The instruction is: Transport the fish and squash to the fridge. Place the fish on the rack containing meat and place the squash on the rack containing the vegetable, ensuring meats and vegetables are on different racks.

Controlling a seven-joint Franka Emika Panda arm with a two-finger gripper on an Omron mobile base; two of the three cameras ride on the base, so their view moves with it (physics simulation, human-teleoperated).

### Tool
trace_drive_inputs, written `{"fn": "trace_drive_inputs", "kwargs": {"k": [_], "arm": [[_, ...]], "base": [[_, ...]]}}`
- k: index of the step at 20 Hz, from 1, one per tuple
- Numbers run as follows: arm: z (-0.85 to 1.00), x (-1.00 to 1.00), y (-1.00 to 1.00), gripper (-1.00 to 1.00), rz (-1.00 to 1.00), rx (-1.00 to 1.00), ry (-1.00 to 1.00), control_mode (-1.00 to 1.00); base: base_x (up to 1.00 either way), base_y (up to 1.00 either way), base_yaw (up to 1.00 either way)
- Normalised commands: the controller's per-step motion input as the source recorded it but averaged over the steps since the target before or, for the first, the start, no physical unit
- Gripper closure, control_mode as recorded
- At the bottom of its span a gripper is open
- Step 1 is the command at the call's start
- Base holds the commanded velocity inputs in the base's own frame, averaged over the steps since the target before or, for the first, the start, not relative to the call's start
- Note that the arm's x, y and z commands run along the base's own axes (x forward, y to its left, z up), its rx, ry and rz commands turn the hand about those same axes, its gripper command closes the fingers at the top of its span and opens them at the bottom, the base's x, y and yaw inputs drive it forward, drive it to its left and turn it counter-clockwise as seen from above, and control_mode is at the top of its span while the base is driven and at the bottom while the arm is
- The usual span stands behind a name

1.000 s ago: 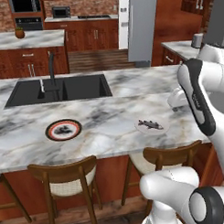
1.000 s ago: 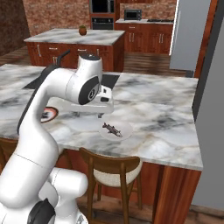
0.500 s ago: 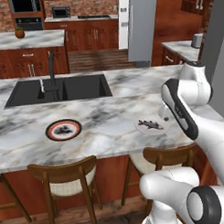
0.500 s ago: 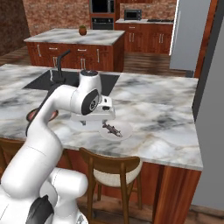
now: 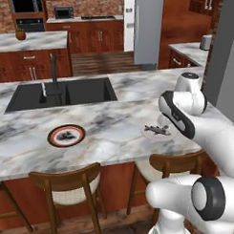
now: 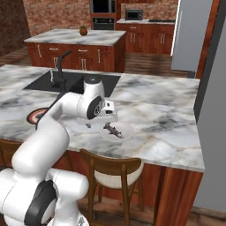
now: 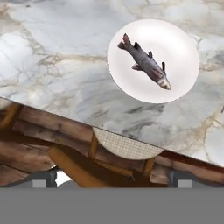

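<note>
The fish [image 7: 145, 61] lay on a round white plate [image 7: 183, 83] in the upper right of the hand view, its tail toward the upper left and its head toward the lower right of that frame. The plate sat on the marble table [image 7: 52, 74], close to the table's front edge, and below that edge a wooden stool [image 7: 124, 151] with a pale woven seat showed. The two dark fingers [image 7: 43, 178] rose at the bottom corners of the hand view, spread wide apart with nothing between them, well short of the fish.

In the left base view the fish [image 5: 156, 130] and its plate [image 5: 147, 133] lay right of centre, just left of the white arm's bent forearm. Further left on the table [image 5: 114, 124] sat a dark, red-rimmed dish [image 5: 66, 136], and behind it a black sink [image 5: 84, 91] with a dark faucet [image 5: 53, 75].

In the right base view the fish [image 6: 113, 130] rested on the plate [image 6: 127, 132] at the centre of the frame, with the hand just above and left of it. The grey fridge [image 6: 190, 35] stood closed in the upper right of that frame. A second, nearer grey panel ran down the right edge of the frame.
</note>
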Motion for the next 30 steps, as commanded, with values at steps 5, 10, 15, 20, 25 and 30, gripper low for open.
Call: {"fn": "trace_drive_inputs", "kwargs": {"k": [5,10,15,20,25,30], "arm": [[-0.29,0.39,-0.13,-1.0,0.05,0.0,0.04,-1.0],[-0.18,0.4,-0.19,-1.0,0.06,0.0,0.15,-1.0],[-0.19,0.42,-0.13,-1.0,0.09,0.0,0.12,-1.0],[-0.19,0.43,-0.06,-1.0,0.09,0.0,0.09,-1.0],[-0.32,0.35,-0.07,-1.0,0.12,0.0,0.0,-1.0],[-0.38,0.41,-0.07,-1.0,0.11,0.0,0.04,-1.0]], "base": [[0.0,0.0,0.0],[0.0,0.0,0.0],[0.0,0.0,0.0],[0.0,0.0,0.0],[0.0,0.0,0.0],[0.0,0.0,0.0]]}}
